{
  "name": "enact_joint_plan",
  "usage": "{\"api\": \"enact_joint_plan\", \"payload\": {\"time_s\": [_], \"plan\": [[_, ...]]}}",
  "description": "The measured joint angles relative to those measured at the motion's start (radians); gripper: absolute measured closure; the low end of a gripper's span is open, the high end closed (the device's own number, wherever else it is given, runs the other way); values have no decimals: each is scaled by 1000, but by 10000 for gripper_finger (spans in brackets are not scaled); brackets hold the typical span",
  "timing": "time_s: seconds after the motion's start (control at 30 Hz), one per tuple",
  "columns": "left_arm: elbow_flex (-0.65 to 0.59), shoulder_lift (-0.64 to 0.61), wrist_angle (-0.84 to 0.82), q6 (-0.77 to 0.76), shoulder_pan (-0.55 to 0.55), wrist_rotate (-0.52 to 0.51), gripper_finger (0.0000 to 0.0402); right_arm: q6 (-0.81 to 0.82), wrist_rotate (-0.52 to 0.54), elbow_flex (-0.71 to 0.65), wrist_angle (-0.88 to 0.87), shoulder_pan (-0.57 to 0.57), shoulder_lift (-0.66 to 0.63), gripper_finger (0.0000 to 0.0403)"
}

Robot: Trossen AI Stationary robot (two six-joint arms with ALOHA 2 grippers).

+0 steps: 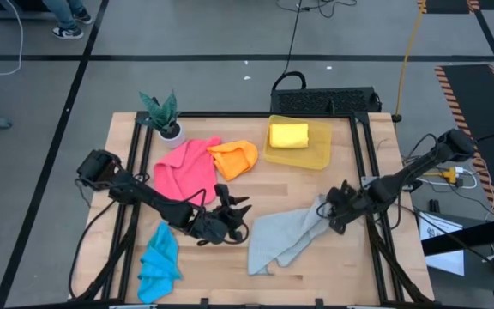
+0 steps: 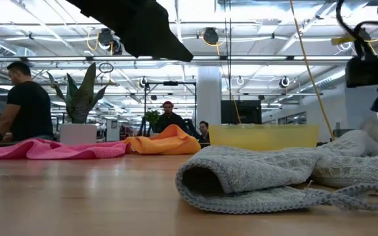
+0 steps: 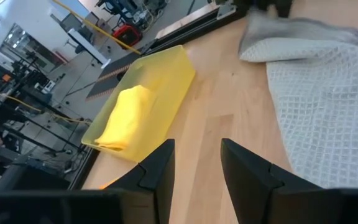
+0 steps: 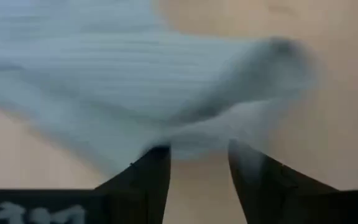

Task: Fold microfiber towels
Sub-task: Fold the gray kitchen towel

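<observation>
A rumpled grey towel [image 2: 287,177] lies nearest on my bench [image 2: 77,196]; pink towel [image 2: 51,149] and orange towel [image 2: 164,141] sit behind.

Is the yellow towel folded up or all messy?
Folded: the yellow towel sits as a neat little block inside the plastic bin.

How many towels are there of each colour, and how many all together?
Pink towel: 1
Orange towel: 1
Yellow towel, in the yellow bin: 1
Blue towel: 1
Grey towel: 1
Total: 5 towels
</observation>
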Motion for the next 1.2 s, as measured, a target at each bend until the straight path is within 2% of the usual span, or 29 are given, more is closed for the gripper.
{"api": "enact_joint_plan", "payload": {"time_s": [0.13, 0.23, 0.33, 0.5, 0.63, 0.8, 1.0, 1.07, 1.2], "plan": [[0, 0, -5, -22, -1, 3, 268, -129, -101, 1, 353, 51, 62, 266], [0, 0, -5, -25, -1, 3, 268, -238, -104, 3, 632, 102, 145, 277], [0, 0, -5, -42, -1, 3, 268, -301, -143, 18, 759, 136, 247, 285], [0, 0, -6, -63, -1, 3, 268, -445, -143, 93, 741, 163, 441, 302], [0, 1, -19, -73, -1, 3, 268, -511, -71, 172, 663, 147, 547, 316], [0, 1, -22, -76, -1, 3, 268, -568, 176, 229, 587, 106, 585, 332], [0, 1, -34, -61, 0, 3, 268, -474, 423, 227, 586, -32, 583, 341], [0, 1, -47, -58, -1, 0, 268, -492, 422, 227, 581, -68, 570, 341], [0, 1, -67, -59, -11, -8, 268, -588, 346, 226, 567, -102, 514, 341]]}}
